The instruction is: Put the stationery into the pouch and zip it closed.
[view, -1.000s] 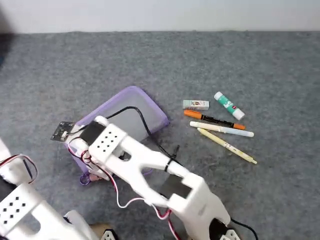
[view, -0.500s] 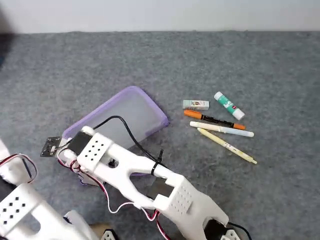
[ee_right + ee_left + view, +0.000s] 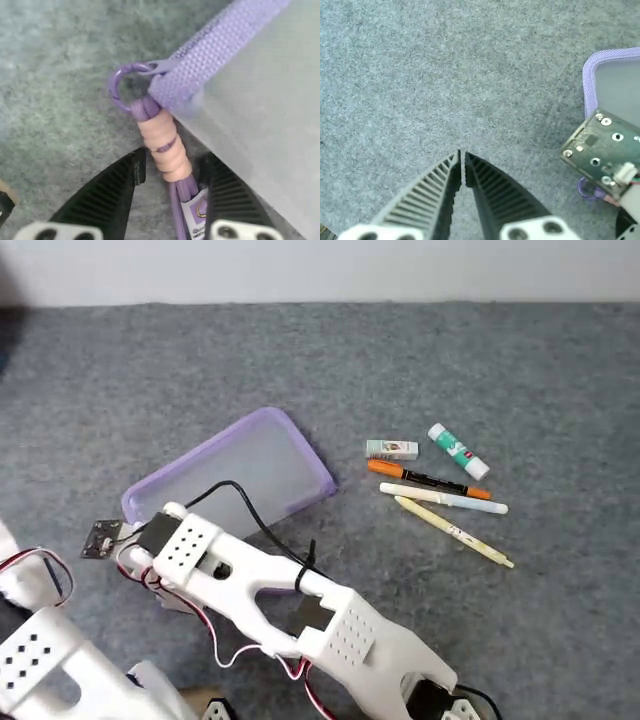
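text: none legible | glue stick label [image 3: 458,451] (print too small) | zipper tag [image 3: 196,212]: unreadable

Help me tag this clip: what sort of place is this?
Probably a lab or hobby robot workbench: a grey carpeted table, a white robot arm with exposed wiring, and a purple pouch beside loose stationery.

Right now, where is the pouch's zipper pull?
In the right wrist view the zipper pull lies on the carpet at a corner of the purple pouch, between the fingers of the open right gripper.
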Robot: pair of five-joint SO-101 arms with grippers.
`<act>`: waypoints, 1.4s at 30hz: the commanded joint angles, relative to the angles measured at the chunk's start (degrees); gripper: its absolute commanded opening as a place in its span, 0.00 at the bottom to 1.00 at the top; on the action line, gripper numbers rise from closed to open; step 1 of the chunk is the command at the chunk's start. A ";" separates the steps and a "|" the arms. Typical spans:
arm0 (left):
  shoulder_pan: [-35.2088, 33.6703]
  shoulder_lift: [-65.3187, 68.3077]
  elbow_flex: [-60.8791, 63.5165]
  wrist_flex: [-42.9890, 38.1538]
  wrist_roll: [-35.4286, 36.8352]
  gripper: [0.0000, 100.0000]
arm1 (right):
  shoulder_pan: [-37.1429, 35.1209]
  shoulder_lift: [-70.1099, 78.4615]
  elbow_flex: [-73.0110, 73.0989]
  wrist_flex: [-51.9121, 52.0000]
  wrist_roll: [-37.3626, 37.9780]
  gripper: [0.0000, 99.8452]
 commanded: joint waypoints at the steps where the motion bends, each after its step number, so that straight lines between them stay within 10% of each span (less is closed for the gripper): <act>1: -0.09 -1.32 -2.51 -0.18 -0.53 0.02 | -0.04 0.31 -2.37 -1.19 0.79 0.03; 26: 13.71 -1.32 -11.74 5.27 -0.18 0.02 | 15.78 -41.01 -3.43 7.25 0.26 0.01; 42: 25.93 -1.05 -25.45 11.25 -0.09 0.02 | 15.87 -55.78 -3.34 -7.60 0.70 0.01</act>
